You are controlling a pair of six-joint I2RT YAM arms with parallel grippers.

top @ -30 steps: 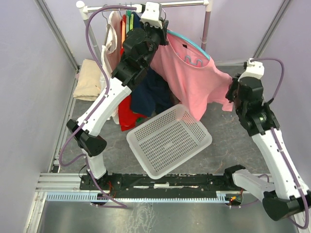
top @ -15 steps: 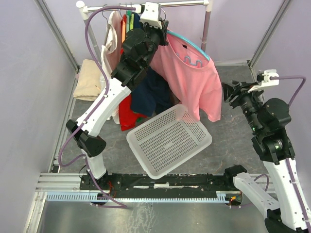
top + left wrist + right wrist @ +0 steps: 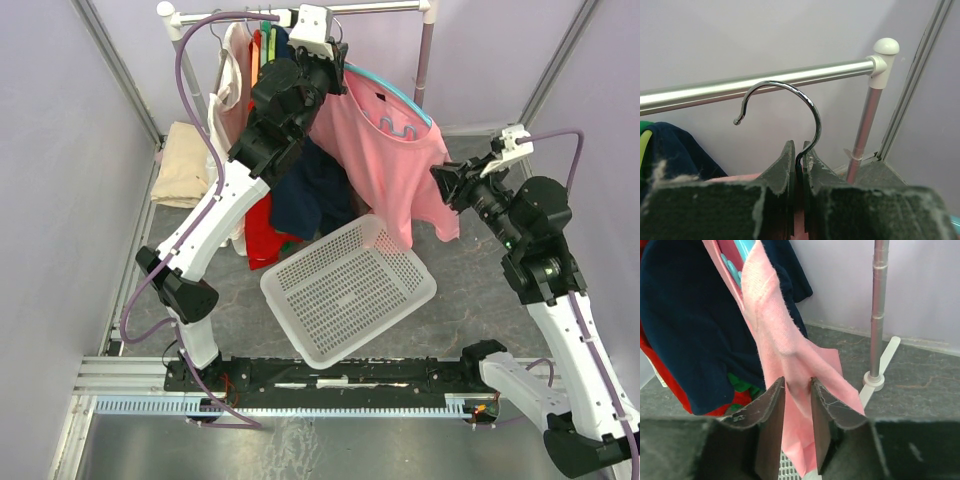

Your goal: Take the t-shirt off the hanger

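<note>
A pink t-shirt [image 3: 390, 170] hangs on a teal hanger [image 3: 398, 97] in front of the clothes rail [image 3: 380, 8]. My left gripper [image 3: 335, 62] is shut on the neck of the hanger's metal hook [image 3: 810, 105], just below the rail [image 3: 790, 80]; its tips show in the left wrist view [image 3: 799, 150]. My right gripper [image 3: 447, 185] is at the shirt's right sleeve. In the right wrist view its jaws [image 3: 798, 382] stand close together with a fold of the pink sleeve [image 3: 785, 340] between them, not yet pinched.
A white perforated basket [image 3: 350, 290] sits on the floor below the shirt. Navy [image 3: 310, 190], red [image 3: 262, 240] and other garments hang on the rail to the left. Beige cloth [image 3: 183, 165] lies at far left. The rack's right post [image 3: 879, 310] stands behind the sleeve.
My right gripper let go of the stretched sleeve, swung out to the right, then came back left onto the sleeve. The shirt hangs straighter. The left arm has not moved.
</note>
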